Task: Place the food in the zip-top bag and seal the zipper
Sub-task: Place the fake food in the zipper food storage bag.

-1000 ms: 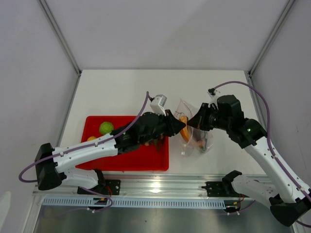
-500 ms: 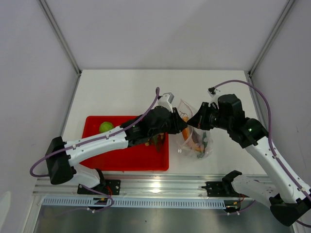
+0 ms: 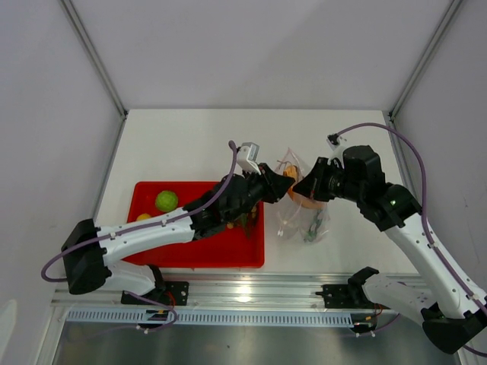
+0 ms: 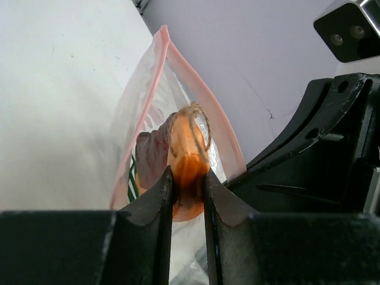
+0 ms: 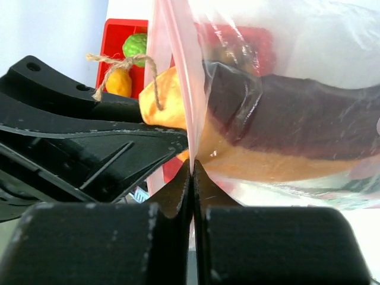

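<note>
arms (image 3: 144,232) — white links, black joints | cables (image 3: 418,172) purple | left gripper (image 4: 188,176) black

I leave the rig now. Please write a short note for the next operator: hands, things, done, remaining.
Left hand: shut on an orange piece with a string, at the mouth of the bag.
Right hand: shut on the pink strip, holding the bag open.
Done: meat is in the bag.
To do: release this piece, move the green ball and yellow ball from the red tray, seal the strip.
</note>
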